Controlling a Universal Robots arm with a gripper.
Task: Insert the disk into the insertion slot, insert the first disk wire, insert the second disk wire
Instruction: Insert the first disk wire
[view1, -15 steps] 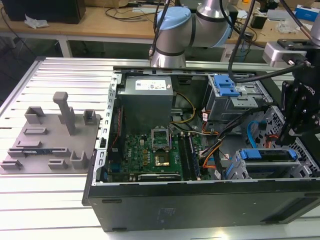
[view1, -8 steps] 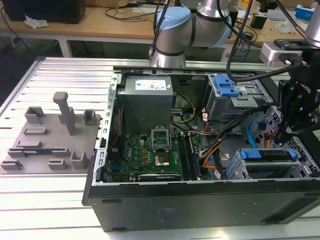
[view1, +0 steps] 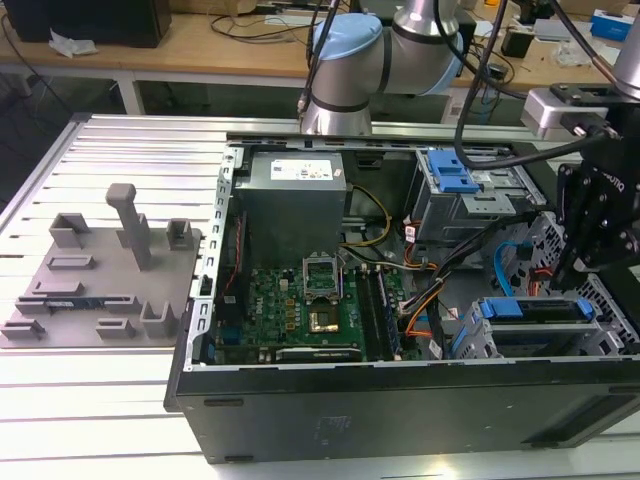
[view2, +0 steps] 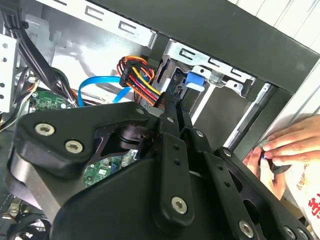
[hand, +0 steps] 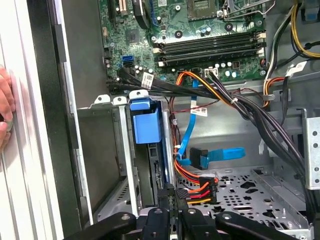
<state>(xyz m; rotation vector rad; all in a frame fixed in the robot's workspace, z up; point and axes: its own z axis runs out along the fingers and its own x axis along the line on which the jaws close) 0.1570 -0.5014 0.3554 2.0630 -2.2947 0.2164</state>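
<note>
The disk (view1: 535, 310) is lying in the insertion slot (view1: 472, 338), low in the frame on the exterior view's right, and I am noting that its blue carrier handle is facing the interior of the open computer case (view1: 400, 400). In the first wrist view the same handle (hand: 146, 122) is standing proud of the grey cage wall (hand: 122, 155), with the drive body seated inside the bay.

I am seeing the arm (view1: 350, 60) reaching over from the top of the exterior view, with the wrist bending down at the right edge so that the gripper (view1: 572, 272) is hanging inside the case just above the disk. In both wrist views the gripper (hand: 175, 196) (view2: 172, 97) is pointing at the rear edge of the disk, at the far end from the handle. Its fingers (hand: 167, 197) are drawn nearly together with only a narrow gap. A black connector with orange, red and yellow wires (hand: 200, 189) is lying just beside the tips; I cannot tell whether it is clamped. A blue flat cable (hand: 215, 155) is hanging loose near it.

A person's hand (view2: 292, 145) is resting on the table outside the case wall. The motherboard (view1: 300, 305) is sitting mid-frame in the exterior view.
</note>
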